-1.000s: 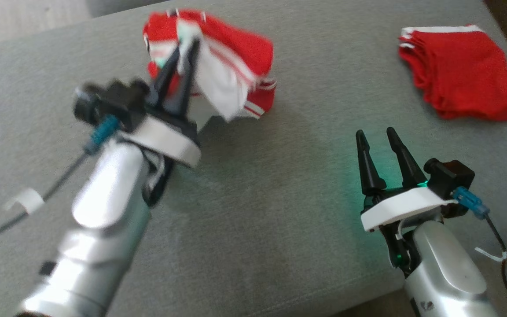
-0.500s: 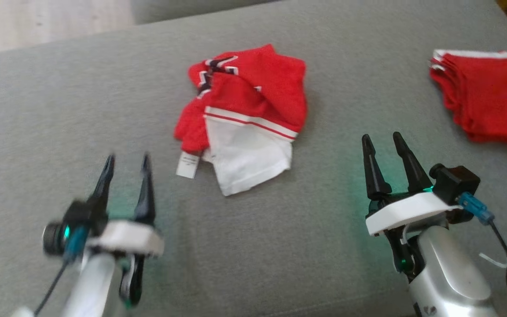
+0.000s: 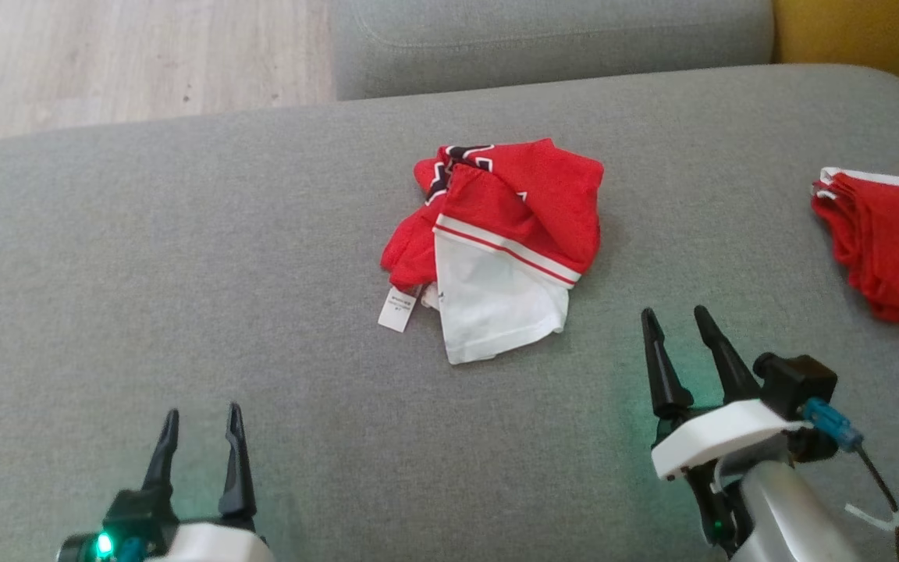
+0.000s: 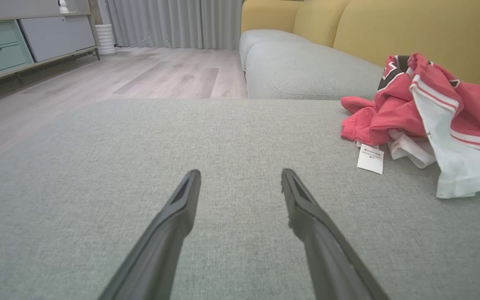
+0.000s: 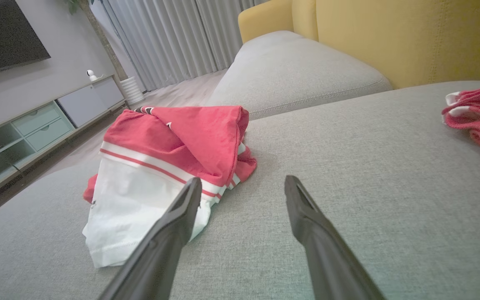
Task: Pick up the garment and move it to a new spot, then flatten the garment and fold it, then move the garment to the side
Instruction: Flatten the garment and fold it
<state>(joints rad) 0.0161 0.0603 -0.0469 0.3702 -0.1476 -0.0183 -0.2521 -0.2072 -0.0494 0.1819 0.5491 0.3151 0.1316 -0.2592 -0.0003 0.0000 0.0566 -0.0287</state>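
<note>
The garment (image 3: 508, 230) lies crumpled in a heap on the grey cushion, red with a white part, red-striped trim and a small white tag (image 3: 396, 310) at its near left. The left wrist view has the garment (image 4: 427, 108) at the right. In the right wrist view the garment (image 5: 169, 154) lies left of centre. My left gripper (image 3: 200, 417) stands open at the lower left, well short of the heap, nothing between its fingers. Open too, my right gripper (image 3: 676, 318) is near the heap's right, apart from it.
A second folded red garment (image 3: 886, 242) lies at the cushion's right edge. The grey cushion (image 3: 184, 257) is wide; another grey cushion (image 3: 543, 35) sits behind it. Yellow sofa back (image 5: 390, 37) at the far right, wooden floor (image 3: 122, 55) at the far left.
My left gripper let go of the garment, which now lies in a heap, and drew back toward the near left. The head camera has shifted, so the whole scene sits lower and further right.
</note>
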